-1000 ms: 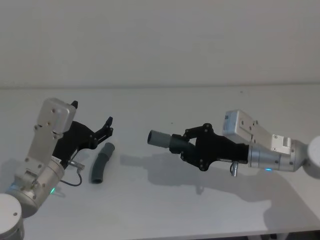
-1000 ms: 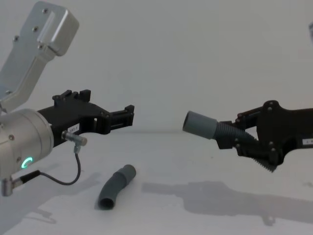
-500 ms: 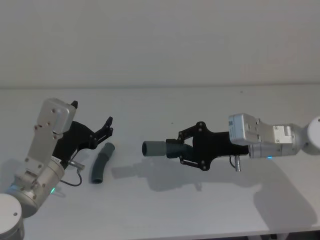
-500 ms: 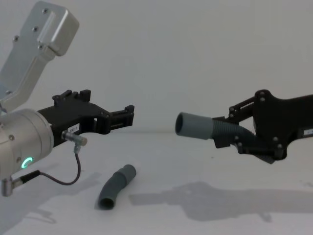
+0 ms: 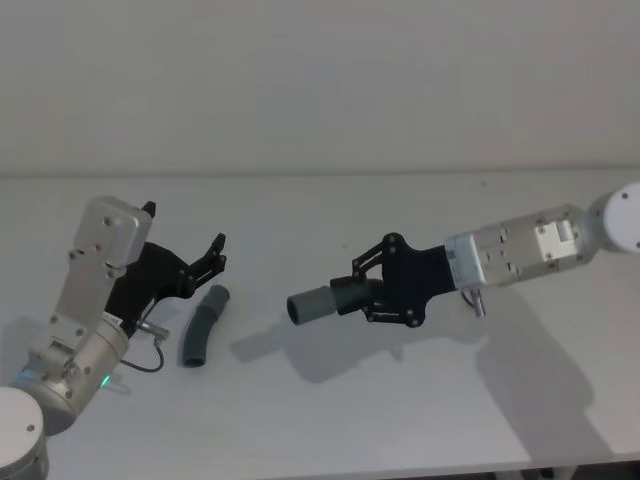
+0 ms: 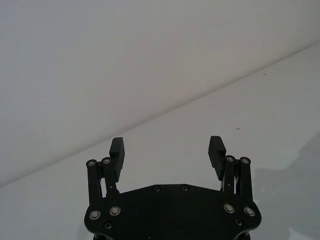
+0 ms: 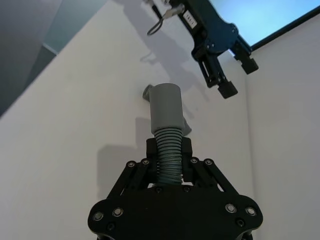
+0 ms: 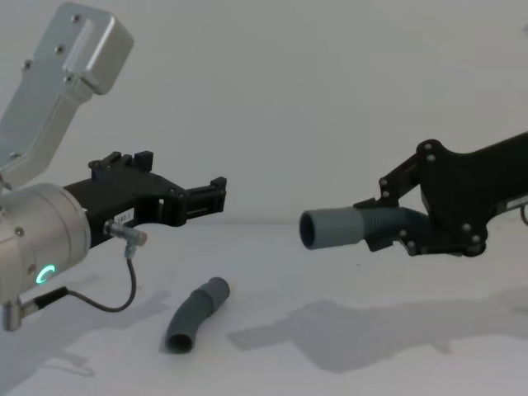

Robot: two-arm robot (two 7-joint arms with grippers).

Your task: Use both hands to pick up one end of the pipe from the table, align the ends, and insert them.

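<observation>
While the left gripper hangs above the table at the left, its 2 fingers stand spread apart with nothing between them. A green ring light glows on its silver wrist.

Just beside that gripper, on the right, the curved pipe piece lies flat on the table, free of both grippers. Its long axis runs from a near end up to a far end that leans to the right, with a soft bend at the middle. From the chest, the near end shows a dark hollow mouth. Which end is the narrow tip is hard to make out.

Well to the right and raised off the table, the ribbed pipe piece is clamped by the right gripper around its ribbed section. Its long axis lies nearly level across the table. The wide collar mouth points to the left, toward the other gripper, and shows hollow.

The ribbed piece's rear end is hidden inside the right gripper's fingers. In the right wrist view, the collar covers most of the curved piece, leaving only 2 small bits showing beside it.
</observation>
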